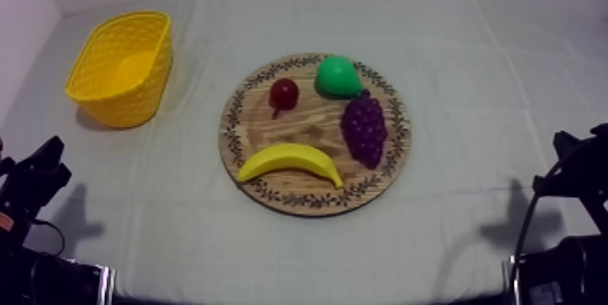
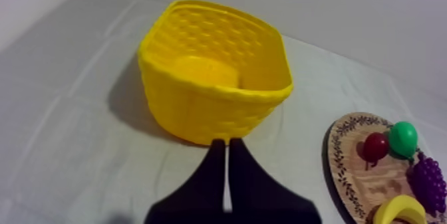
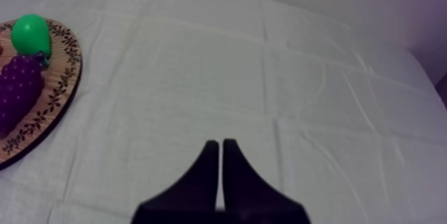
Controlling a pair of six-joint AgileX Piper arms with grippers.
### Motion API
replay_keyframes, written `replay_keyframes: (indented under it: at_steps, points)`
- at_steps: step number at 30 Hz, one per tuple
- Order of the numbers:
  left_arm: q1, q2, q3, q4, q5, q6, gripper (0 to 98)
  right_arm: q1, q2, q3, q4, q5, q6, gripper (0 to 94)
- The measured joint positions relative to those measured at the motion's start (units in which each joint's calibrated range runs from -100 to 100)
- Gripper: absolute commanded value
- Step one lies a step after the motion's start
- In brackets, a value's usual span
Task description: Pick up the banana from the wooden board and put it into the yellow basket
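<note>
The yellow banana (image 1: 289,161) lies on the front part of the round wooden board (image 1: 271,137) in the middle of the table; its tip (image 2: 400,210) also shows in the left wrist view. The empty yellow basket (image 1: 124,66) stands at the far left, and my left gripper (image 2: 227,148) points at its near wall (image 2: 199,110), fingers together as a narrow wedge. In the top view my left gripper (image 1: 43,159) rests low at the left side and my right gripper (image 1: 570,146) low at the right. My right gripper (image 3: 220,147) is shut on nothing above bare cloth.
On the board with the banana are a small red fruit (image 1: 284,94), a green pear (image 1: 337,77) and purple grapes (image 1: 365,128). The pear (image 3: 31,32) and grapes (image 3: 18,88) lie on the board's edge (image 3: 63,87) off to the side of my right gripper.
</note>
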Motion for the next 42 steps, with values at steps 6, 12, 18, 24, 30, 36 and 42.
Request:
replay_keyframes:
  at_steps: [6, 12, 18, 24, 30, 36, 42]
  points:
    - [0.0, 0.0, 0.0, -0.06, 0.8, -2.7, 0.1, 0.0, 0.0, 0.0, 0.0, 0.0, 0.2, 0.3]
    - [0.0, 0.0, 0.0, -0.06, 1.1, -9.0, 0.1, 0.0, 0.0, 0.0, 0.0, 0.0, 0.0, 0.3]
    - [0.0, 0.0, 0.0, -0.06, 1.2, -9.9, 0.1, 0.0, 0.0, 0.0, 0.0, 0.0, 0.0, 0.3]
    - [0.0, 0.0, 0.0, -0.06, 1.2, -9.4, 0.1, 0.0, 0.0, 0.0, 0.0, -0.1, 0.0, 0.3]
    - [0.2, 0.0, 0.0, -0.06, 1.3, -7.8, 0.1, 0.0, 0.0, 0.0, 0.0, -0.1, 0.0, 0.3]
    - [0.4, 0.0, 0.0, -0.06, 1.3, -6.7, 0.1, 0.0, 0.0, 0.0, 0.0, -0.1, 0.0, 0.3]
    - [0.4, 0.0, 0.0, -0.06, 1.3, -3.7, 0.1, 0.0, 0.0, 0.0, 0.0, -0.1, 0.0, 0.3]
